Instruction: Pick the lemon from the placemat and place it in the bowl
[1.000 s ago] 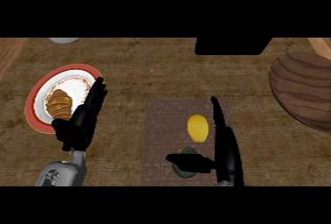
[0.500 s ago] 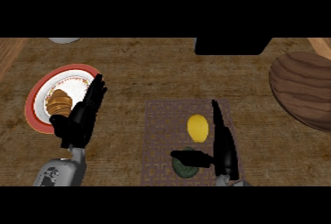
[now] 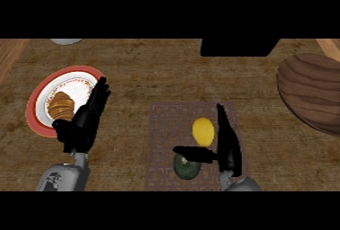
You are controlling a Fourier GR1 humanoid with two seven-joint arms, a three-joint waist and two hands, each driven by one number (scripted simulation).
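Observation:
A yellow lemon (image 3: 203, 131) lies on the brown patterned placemat (image 3: 166, 134) in the middle of the counter. My right hand (image 3: 227, 143) stands open just right of the lemon, fingers straight and pointing away, thumb stretched left below the lemon over a dark green round item (image 3: 186, 167). The wooden bowl (image 3: 313, 94) sits at the right edge, partly cut off. My left hand (image 3: 85, 119) rests open at the left, over the edge of a plate.
A red-rimmed white plate (image 3: 45, 94) holding a croissant (image 3: 62, 105) sits at the left. A black block (image 3: 239, 46) stands at the back, and a grey item (image 3: 66, 41) at the back left. Bare wood counter lies between placemat and bowl.
My right hand has shifted slightly left and forward, closing in beside the lemon, its thumb now nearer below it. The left hand has barely moved.

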